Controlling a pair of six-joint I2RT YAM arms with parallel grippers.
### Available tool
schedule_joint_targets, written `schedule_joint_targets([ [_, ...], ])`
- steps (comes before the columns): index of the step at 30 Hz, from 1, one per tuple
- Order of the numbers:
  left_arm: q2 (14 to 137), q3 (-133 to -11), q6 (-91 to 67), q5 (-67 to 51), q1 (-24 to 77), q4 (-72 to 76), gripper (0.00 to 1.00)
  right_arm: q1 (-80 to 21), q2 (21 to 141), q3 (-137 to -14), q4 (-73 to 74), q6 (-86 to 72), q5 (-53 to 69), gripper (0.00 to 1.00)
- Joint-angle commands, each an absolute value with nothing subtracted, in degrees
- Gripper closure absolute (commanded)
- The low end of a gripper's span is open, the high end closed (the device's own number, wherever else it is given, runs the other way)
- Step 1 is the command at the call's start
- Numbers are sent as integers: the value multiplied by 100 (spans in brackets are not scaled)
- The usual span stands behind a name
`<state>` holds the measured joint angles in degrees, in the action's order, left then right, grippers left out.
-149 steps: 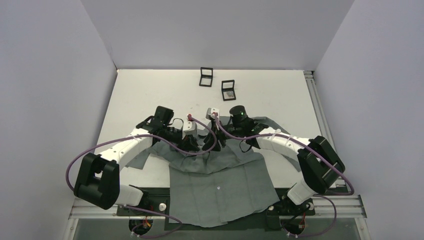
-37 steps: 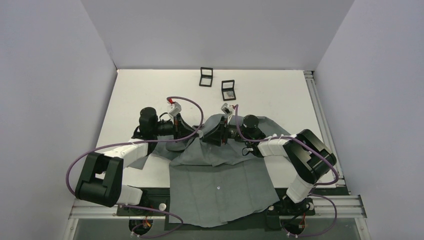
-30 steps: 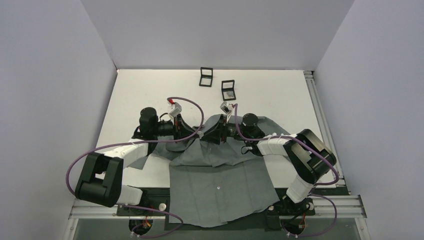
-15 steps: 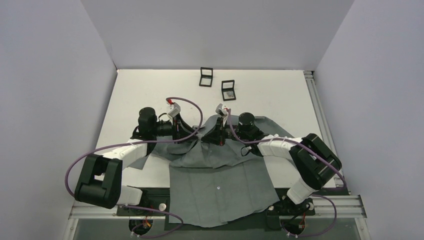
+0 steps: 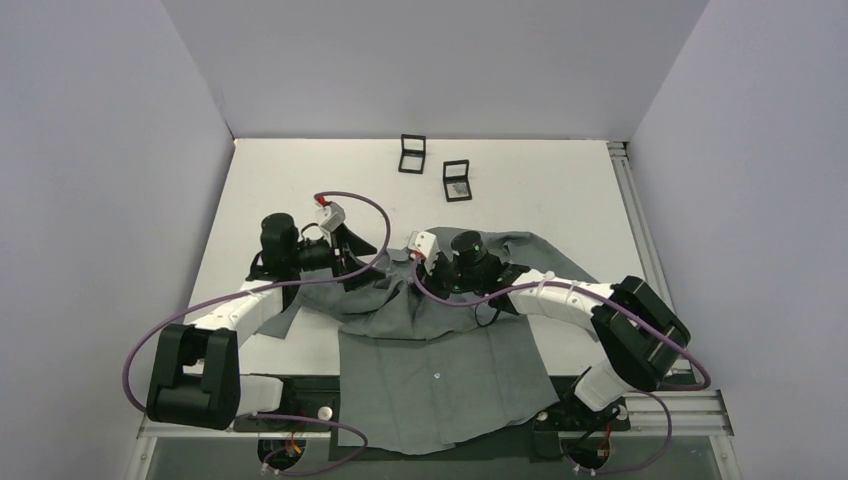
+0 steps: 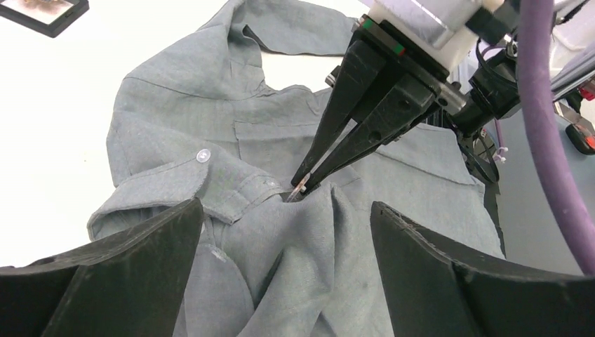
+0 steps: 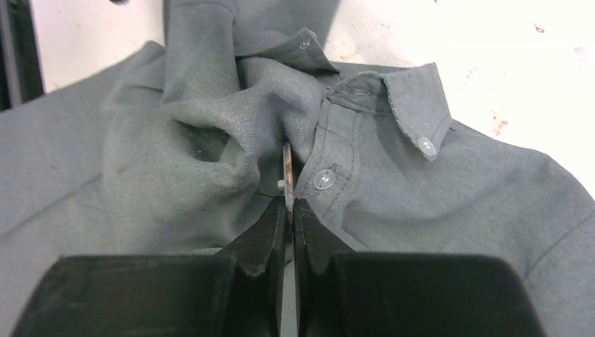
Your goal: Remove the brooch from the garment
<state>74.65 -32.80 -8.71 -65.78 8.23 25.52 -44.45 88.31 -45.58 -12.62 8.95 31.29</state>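
The grey garment lies spread on the table, its collar end bunched up between the two arms. The brooch shows edge-on as a thin reddish-brown disc, still against the fabric beside the button placket. My right gripper is shut on its lower edge. In the left wrist view the right gripper's dark fingers come down to the brooch on a raised fold of the garment. My left gripper is open, a finger on either side of that fold, touching nothing. It sits left of the collar in the top view.
Two small square black boxes stand at the back of the white table. One black box shows at the top left corner of the left wrist view. White buttons line the placket. The shirt tail hangs over the near edge.
My left gripper has let go of the fabric, opened wide and drawn back to the left. My right gripper has shut on the brooch and moved lower. The lifted fabric has sunk.
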Motion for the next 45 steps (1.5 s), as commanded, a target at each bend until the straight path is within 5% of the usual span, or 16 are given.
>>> schedule_joint_targets([
  [1,7267,-3371,-729,-6532,685,2489,10,-4496,8860,-4878,-927,1510,2279,100],
  [5,7223,-3377,-716,-6381,537,2426,0,-4281,8740,-4993,-803,1349,2430,100],
  [11,7198,-3587,-765,-6302,405,2464,1,-3545,8397,-5174,-569,643,3843,100],
  [16,7220,-3701,-1354,-6564,548,2915,11,-3359,8101,-5082,-1038,-526,4975,100],
  [25,7159,-3528,-2695,-6918,1003,4104,30,-3375,8121,-4453,-4191,-3645,5833,100],
  [33,7165,-3443,-3238,-7143,1268,4511,48,-3609,8111,-4367,-3879,-3312,5905,100],
  [45,7301,-3482,-3035,-7207,1537,4211,63,-3771,8046,-4407,-3279,-2805,5810,100],
])
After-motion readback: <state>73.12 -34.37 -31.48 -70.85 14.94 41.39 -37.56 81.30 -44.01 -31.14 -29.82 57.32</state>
